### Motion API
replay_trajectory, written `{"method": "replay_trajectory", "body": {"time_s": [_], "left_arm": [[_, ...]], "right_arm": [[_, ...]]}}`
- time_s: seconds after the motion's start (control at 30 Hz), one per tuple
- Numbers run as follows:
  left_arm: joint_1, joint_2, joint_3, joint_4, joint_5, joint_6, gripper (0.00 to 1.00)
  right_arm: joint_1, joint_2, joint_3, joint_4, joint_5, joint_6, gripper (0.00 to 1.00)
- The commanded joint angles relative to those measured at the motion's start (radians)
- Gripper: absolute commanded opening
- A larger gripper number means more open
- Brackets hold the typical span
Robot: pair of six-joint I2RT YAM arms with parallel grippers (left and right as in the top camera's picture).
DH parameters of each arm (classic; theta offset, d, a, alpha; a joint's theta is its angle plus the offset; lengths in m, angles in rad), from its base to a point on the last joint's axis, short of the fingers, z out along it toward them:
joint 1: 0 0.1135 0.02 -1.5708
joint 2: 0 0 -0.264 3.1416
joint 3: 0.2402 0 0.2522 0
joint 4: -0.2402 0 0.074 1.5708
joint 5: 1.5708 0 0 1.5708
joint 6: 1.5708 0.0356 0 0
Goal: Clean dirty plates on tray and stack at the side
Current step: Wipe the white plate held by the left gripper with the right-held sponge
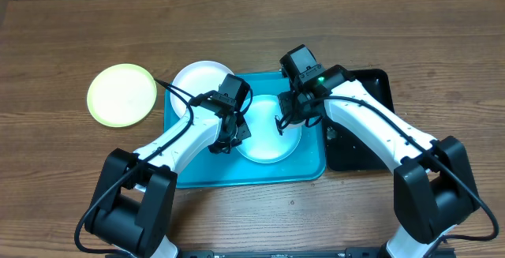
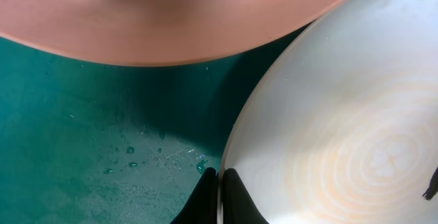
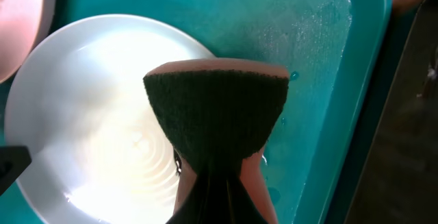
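Observation:
A pale blue plate (image 1: 268, 141) lies in the turquoise tray (image 1: 304, 170). My left gripper (image 1: 226, 140) is shut on its left rim; in the left wrist view the black fingers (image 2: 205, 200) pinch the plate's (image 2: 342, 135) edge. My right gripper (image 1: 282, 122) is shut on a sponge (image 3: 215, 111), dark scouring side up, over the plate's (image 3: 96, 114) right half. A small dark mark (image 3: 177, 161) shows on the plate beside the sponge. A white plate (image 1: 197, 78) overlaps the tray's far left corner. On the table at the left sits a yellow-green plate (image 1: 122, 94).
A glossy black tray (image 1: 367, 143) lies against the turquoise tray's right side, under my right arm. Water droplets (image 2: 137, 157) dot the tray floor (image 2: 82, 114). The wooden table (image 1: 79, 29) extends behind and to the left.

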Motion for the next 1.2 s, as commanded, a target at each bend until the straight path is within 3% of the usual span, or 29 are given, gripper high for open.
{"method": "replay_trajectory", "body": {"time_s": [0.0,0.7,1.17], "left_arm": [[-0.002,0.011,-0.010,0.000,-0.035,-0.017,0.04],[-0.002,0.011,-0.010,-0.001,-0.034,-0.017,0.04],[-0.002,0.011,-0.010,0.000,-0.016,-0.016,0.04]], "right_arm": [[0.018,0.015,0.011,0.014,0.027,0.031,0.04],[0.036,0.036,-0.061,0.086,0.031,0.080,0.04],[0.036,0.162,-0.074,0.088,-0.010,0.136,0.04]]}}
